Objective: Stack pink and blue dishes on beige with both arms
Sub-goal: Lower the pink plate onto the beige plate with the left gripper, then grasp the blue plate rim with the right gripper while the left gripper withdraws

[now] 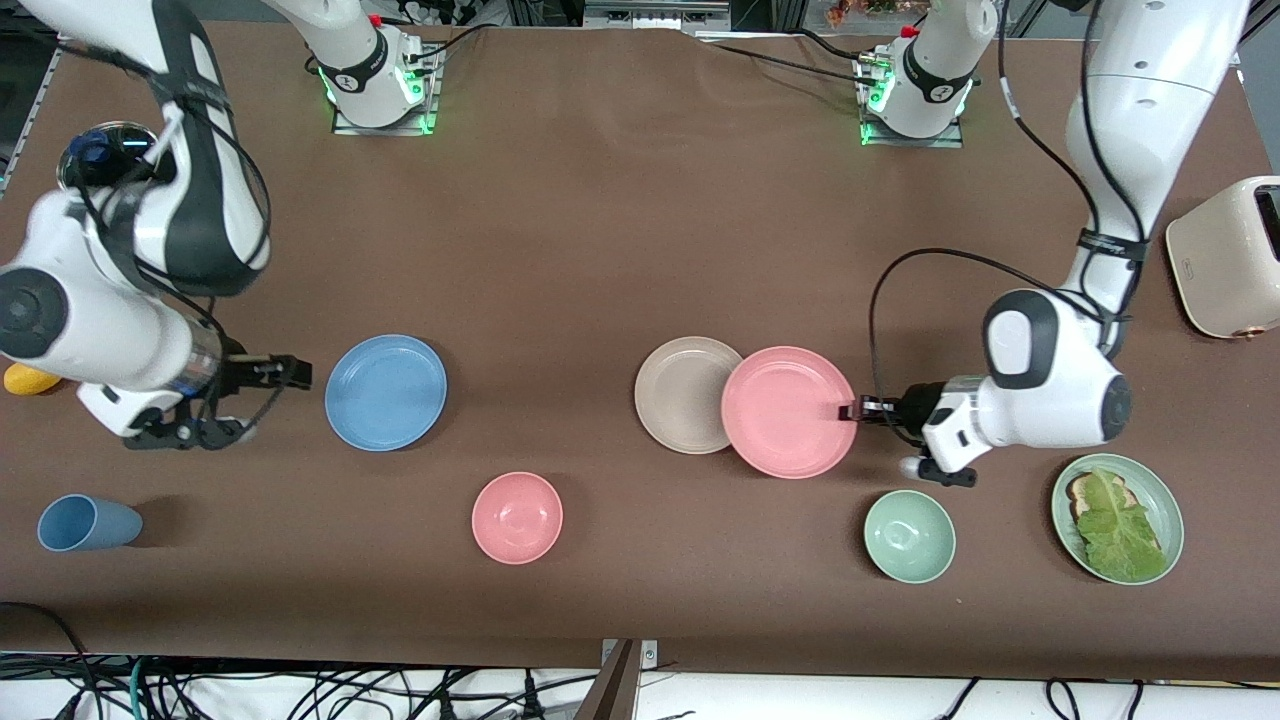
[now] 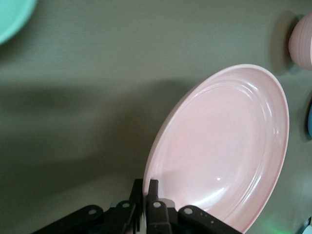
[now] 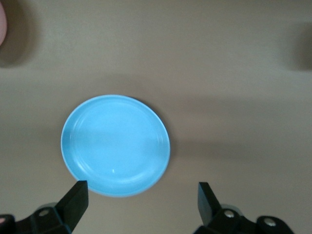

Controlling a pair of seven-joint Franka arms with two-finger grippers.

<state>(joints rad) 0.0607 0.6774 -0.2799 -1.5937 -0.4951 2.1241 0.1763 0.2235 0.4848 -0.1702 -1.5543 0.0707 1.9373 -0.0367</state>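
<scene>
There are three flat plates that match in width: one blue plate (image 1: pixel 386 392), one pink plate (image 1: pixel 789 411) and one beige plate (image 1: pixel 686 394). There are two bowls, one pink bowl (image 1: pixel 517 517) and one green bowl (image 1: pixel 909 536). There is one blue cup (image 1: pixel 88 523) lying on its side, one green plate (image 1: pixel 1163 497) with toast and a lettuce leaf on it, one cream toaster (image 1: pixel 1226 257) and one yellow thing (image 1: pixel 30 380) that is partly hidden by the right arm.

The left gripper (image 1: pixel 862 409) has its fingers squeezed together on the rim of the pink plate, on the edge toward the left arm's end of the table. In the left wrist view the fingers (image 2: pixel 152 197) pinch the rim of the pink plate (image 2: pixel 224 146), and the plate is tilted, with the held edge up. The pink plate's other edge lies over the edge of the beige plate, so the two overlap. The beige plate lies flat on the brown table (image 1: pixel 600 230), near the middle.

The right gripper (image 1: pixel 290 372) has its fingers wide apart and holds nothing. It sits just beside the blue plate, on the side toward the right arm's end of the table, and does not touch it. In the right wrist view the blue plate (image 3: pixel 116 145) lies flat on the table past the two open fingers (image 3: pixel 76 197). The blue plate is well apart from the beige plate.
</scene>
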